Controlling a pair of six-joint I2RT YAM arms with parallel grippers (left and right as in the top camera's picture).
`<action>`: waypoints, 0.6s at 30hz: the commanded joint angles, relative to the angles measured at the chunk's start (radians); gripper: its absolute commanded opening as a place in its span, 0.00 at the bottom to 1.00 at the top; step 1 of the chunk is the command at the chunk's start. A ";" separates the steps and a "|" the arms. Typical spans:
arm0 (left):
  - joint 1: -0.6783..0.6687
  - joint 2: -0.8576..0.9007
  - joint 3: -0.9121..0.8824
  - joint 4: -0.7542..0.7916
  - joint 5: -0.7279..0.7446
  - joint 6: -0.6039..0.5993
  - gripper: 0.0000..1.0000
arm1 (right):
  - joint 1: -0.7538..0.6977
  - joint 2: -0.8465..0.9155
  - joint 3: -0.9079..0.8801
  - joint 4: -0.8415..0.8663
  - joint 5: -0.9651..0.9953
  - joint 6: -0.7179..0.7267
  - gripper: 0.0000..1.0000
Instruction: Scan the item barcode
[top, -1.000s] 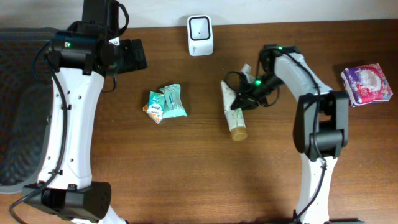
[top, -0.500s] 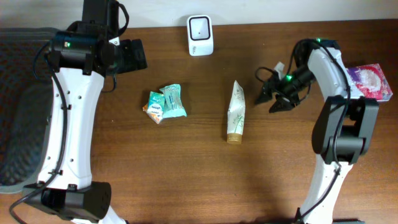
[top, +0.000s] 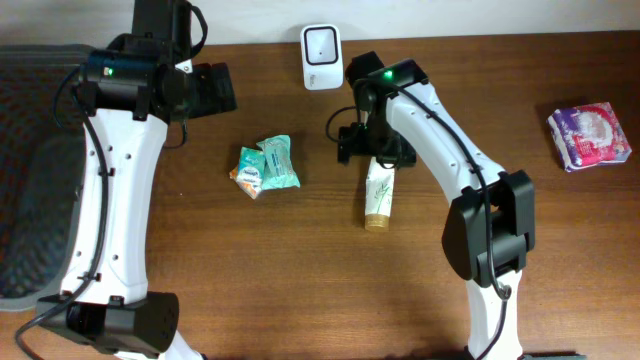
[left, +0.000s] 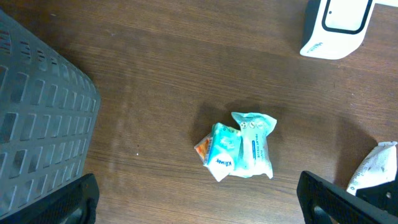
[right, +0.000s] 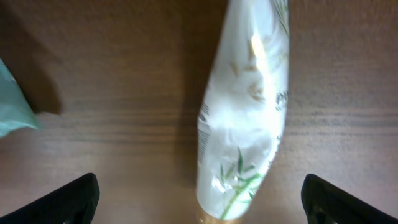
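Observation:
A white tube (top: 378, 192) with a green leaf print and a gold cap lies flat on the wooden table, cap toward the front. My right gripper (top: 368, 148) hovers open over the tube's crimped far end. In the right wrist view the tube (right: 245, 124) lies between the wide-spread fingers (right: 348, 202) with clear gaps on both sides. The white barcode scanner (top: 322, 57) stands at the back edge. My left gripper (top: 216, 90) is open at the back left, holding nothing. In its wrist view it looks down at the teal packets (left: 239, 149) and the scanner (left: 336, 28).
Teal tissue packets (top: 268, 166) lie left of the tube. A pink and purple packet (top: 588, 135) rests at the far right. A grey slatted basket (top: 30, 170) fills the left side, its edge (left: 37, 124) close to the left wrist.
The right gripper let go of the tube and opened fully. Its arm swung off to the right, then came back over the tube's far end. The tube now lies straighter. Left arm unmoved.

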 joint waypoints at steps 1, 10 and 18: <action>0.002 -0.003 0.010 0.002 -0.007 0.012 0.99 | 0.013 -0.025 0.023 0.028 0.039 0.027 0.99; 0.002 -0.003 0.010 0.002 -0.007 0.012 0.99 | 0.029 -0.024 0.023 0.051 -0.014 0.027 0.99; 0.002 -0.003 0.010 0.002 -0.007 0.012 0.99 | 0.094 0.002 0.011 0.061 0.132 0.124 0.99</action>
